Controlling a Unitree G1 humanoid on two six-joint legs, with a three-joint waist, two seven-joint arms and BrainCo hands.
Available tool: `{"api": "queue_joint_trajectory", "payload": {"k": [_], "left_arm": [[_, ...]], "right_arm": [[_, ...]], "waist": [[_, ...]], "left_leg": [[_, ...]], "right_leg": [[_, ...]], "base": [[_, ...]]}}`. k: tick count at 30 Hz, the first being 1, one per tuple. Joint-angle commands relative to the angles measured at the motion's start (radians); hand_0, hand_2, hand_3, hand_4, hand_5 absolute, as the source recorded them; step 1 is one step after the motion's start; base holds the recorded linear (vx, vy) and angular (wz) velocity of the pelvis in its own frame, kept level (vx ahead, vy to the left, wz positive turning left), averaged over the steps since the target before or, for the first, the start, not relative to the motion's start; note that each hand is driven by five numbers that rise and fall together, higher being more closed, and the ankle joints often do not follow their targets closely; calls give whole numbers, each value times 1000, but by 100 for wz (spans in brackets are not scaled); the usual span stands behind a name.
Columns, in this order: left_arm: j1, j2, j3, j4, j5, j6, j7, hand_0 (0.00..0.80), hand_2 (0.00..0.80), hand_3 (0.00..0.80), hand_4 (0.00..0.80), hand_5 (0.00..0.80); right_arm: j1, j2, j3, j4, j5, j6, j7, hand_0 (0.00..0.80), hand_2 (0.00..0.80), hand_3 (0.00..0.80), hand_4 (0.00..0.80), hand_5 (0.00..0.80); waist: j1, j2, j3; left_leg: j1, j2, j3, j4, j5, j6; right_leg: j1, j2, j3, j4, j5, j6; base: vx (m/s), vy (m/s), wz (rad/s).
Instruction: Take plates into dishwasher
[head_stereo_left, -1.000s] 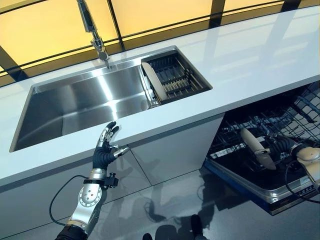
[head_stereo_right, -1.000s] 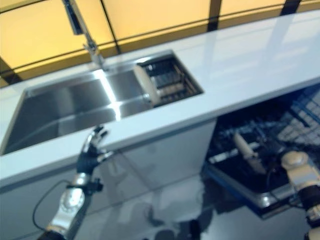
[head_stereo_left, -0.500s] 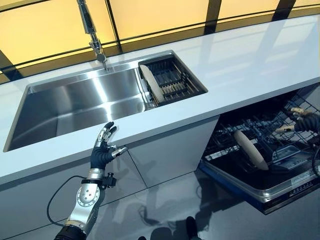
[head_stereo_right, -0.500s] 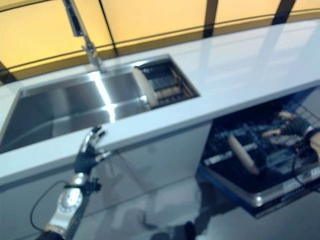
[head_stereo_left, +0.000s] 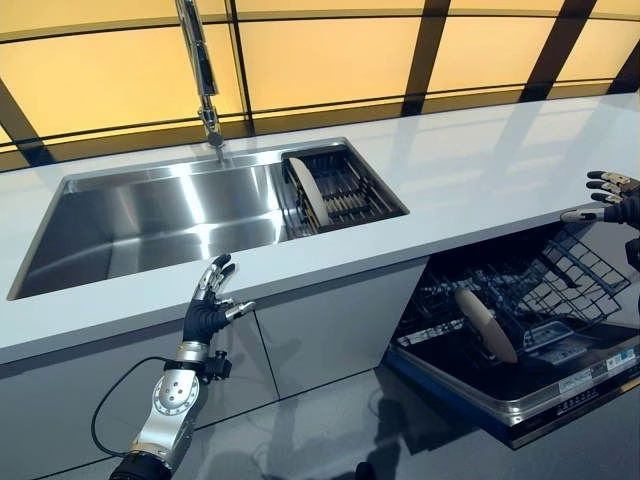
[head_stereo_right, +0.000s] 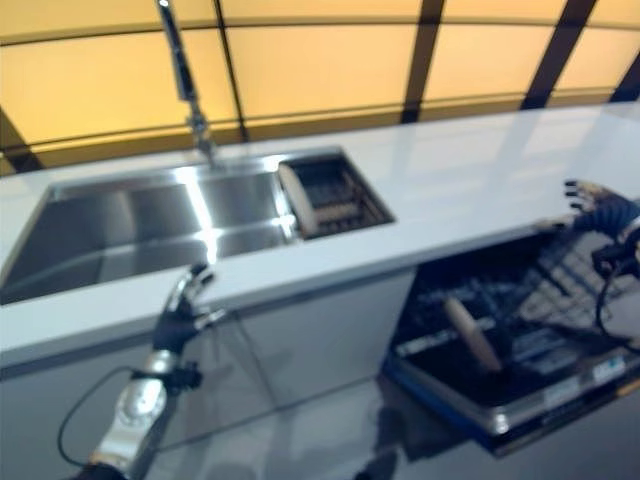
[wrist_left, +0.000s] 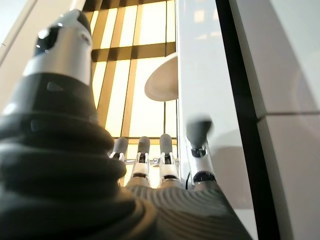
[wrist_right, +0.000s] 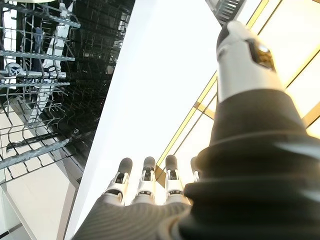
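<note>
Counter (head_stereo_left: 470, 160) spans mid frame; sink (head_stereo_left: 150, 215) w/ faucet (head_stereo_left: 203, 75) upper left. One plate (head_stereo_left: 308, 192) upright in sink rack (head_stereo_left: 345, 185), another plate (head_stereo_left: 485, 324) in dishwasher rack (head_stereo_left: 540, 300), lower right. Left hand (head_stereo_left: 210, 305) lower left, fingers straight, empty, by counter edge. Right hand (head_stereo_left: 612, 198) right edge, fingers spread, empty. Right wrist view shows rack wires close.

The left hand (head_stereo_left: 208, 305) is raised in front of the counter (head_stereo_left: 470, 150) edge, fingers straight and empty. The right hand (head_stereo_left: 612, 196) hovers at the counter's right end, fingers spread, empty.
</note>
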Motion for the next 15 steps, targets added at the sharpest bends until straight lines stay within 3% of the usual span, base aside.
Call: {"api": "queue_joint_trajectory", "payload": {"k": [1,6,15], "left_arm": [[-25,34,58,82,-24,25,25,0,0,0,0,0],[-33,32,60,92,-32,28,3,0,0,0,0,0],[-34,26,36,20,32,42,5,0,0,0,0,0]], "right_arm": [[-208,17,84,15,63,-37,-51,0,0,0,0,0],[-305,69,113,-36,170,-48,-103,0,0,0,0,0],[-276,255,105,-149,145,10,-189,0,0,0,0,0]], "waist": [[30,-42,-32],[50,-46,-43],[94,-36,-40]], "left_leg": [[15,11,-81,2,-35,1],[2,9,-96,2,-21,1],[8,8,-124,2,-16,7]], "right_leg": [[56,-15,-17,10,-38,29],[52,-19,-31,10,-29,28],[72,-30,-56,10,-32,26]], "base": [[0,0,0],[0,0,0],[23,-12,10]]}}
